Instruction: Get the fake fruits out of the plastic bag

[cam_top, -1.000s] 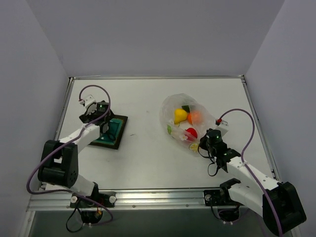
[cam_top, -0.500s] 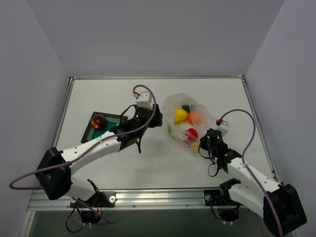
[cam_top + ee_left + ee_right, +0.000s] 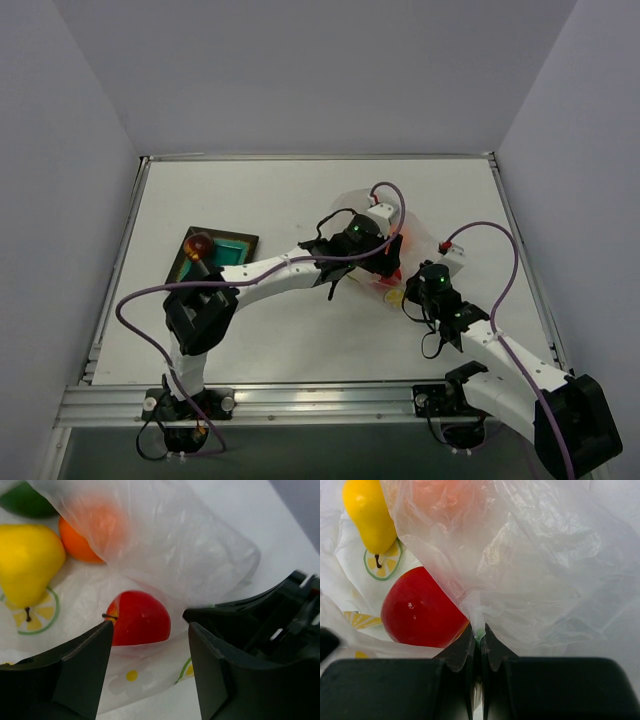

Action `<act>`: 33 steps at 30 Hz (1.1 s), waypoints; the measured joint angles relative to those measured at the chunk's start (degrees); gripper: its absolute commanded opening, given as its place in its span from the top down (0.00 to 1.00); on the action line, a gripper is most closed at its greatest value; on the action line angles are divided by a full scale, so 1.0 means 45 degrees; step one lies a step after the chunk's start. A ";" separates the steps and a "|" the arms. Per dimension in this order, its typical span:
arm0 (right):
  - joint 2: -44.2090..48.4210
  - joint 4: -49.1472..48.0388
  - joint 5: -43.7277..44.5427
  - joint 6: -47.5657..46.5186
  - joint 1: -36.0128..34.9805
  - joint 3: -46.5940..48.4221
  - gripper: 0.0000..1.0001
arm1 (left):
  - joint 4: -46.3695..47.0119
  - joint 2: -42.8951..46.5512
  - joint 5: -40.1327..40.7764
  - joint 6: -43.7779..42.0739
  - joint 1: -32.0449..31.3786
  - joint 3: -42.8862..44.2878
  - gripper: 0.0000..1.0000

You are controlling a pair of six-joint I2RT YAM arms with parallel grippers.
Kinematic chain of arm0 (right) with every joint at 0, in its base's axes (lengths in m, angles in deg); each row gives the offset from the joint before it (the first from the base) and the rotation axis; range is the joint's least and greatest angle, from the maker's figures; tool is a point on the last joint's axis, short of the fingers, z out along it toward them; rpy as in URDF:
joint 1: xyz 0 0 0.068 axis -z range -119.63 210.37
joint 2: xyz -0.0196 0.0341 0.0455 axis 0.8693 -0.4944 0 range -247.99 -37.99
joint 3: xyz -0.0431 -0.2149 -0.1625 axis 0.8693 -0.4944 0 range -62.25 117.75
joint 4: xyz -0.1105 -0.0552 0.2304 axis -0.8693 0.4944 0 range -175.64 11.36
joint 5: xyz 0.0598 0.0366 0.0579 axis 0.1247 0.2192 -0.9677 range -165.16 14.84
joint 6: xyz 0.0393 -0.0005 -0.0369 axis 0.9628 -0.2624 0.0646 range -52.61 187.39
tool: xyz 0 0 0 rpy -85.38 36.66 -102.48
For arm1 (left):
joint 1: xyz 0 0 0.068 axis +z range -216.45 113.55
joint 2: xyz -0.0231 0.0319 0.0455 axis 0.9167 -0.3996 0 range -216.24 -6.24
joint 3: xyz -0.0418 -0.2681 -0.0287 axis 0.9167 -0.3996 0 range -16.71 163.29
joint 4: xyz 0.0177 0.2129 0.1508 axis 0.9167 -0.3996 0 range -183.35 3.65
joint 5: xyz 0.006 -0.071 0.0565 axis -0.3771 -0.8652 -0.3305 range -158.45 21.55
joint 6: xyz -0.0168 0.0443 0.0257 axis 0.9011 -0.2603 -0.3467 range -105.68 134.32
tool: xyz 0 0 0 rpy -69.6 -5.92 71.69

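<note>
The clear plastic bag (image 3: 418,228) with citrus prints lies at the right of the table. Inside it I see a red fruit (image 3: 140,617), a yellow pear (image 3: 25,560), an orange fruit (image 3: 80,542) and a green one (image 3: 25,500). My left gripper (image 3: 380,265) reaches across over the bag. In the left wrist view it is open (image 3: 150,630), with the red fruit just beyond its tips and bag film under them. My right gripper (image 3: 480,630) is shut on a pinch of the bag's film (image 3: 545,555), next to the red fruit (image 3: 417,610). A dark red-brown fruit (image 3: 198,243) rests on the tray.
The dark square tray (image 3: 235,245) with a teal centre sits at the left of the table. My left arm (image 3: 280,272) stretches across the middle from the left. A metal rim (image 3: 300,157) edges the table, with grey walls behind.
My left arm has swung right from the tray to the bag, leaving the dark red-brown fruit on the tray. Its jaws have narrowed. The right gripper has not moved.
</note>
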 measured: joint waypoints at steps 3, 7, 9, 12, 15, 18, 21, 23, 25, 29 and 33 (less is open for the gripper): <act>0.0039 0.0000 0.0034 0.0000 -0.0044 -0.0005 1.00 | -0.0733 -0.0636 -0.0641 -0.0073 0.0000 0.0019 0.24; 0.0039 0.0000 0.0039 0.0000 -0.0044 -0.0005 1.00 | -0.1258 -0.0865 -0.1341 -0.0083 0.0000 0.0034 0.16; 0.0039 0.0000 0.0039 0.0000 -0.0044 -0.0005 1.00 | -0.1409 -0.0976 -0.1593 -0.0092 0.0000 0.0136 0.16; 0.0044 0.0000 0.0039 0.0000 -0.0044 -0.0005 1.00 | -0.1506 -0.1423 -0.1695 -0.0102 0.0000 0.0476 0.16; 0.0044 0.0000 0.0039 0.0000 -0.0044 -0.0010 1.00 | -0.1661 -0.1928 -0.1666 -0.0121 0.0000 0.0685 0.16; 0.0044 -0.0005 0.0034 0.0000 -0.0044 -0.0010 1.00 | -0.1700 -0.2390 -0.1554 -0.0121 0.0000 0.0738 0.16; 0.0044 -0.0005 0.0029 -0.0005 -0.0044 -0.0010 1.00 | -0.1676 -0.2623 -0.1350 -0.0117 0.0000 0.0738 0.16; 0.0044 -0.0005 0.0029 -0.0005 -0.0044 -0.0010 1.00 | -0.1549 -0.2667 -0.1214 -0.0092 0.0005 0.0738 0.16; 0.0044 -0.0005 0.0029 -0.0005 -0.0049 -0.0010 1.00 | -0.1341 -0.2696 -0.1137 -0.0068 0.0015 0.0743 0.16; 0.0044 -0.0005 0.0034 -0.0010 -0.0053 -0.0015 1.00 | -0.1030 -0.2987 -0.1093 -0.0005 0.0083 0.1059 0.15; 0.0044 -0.0010 0.0039 -0.0010 -0.0053 -0.0015 1.00 | -0.0622 -0.3322 -0.1219 0.0049 0.0083 0.1161 0.27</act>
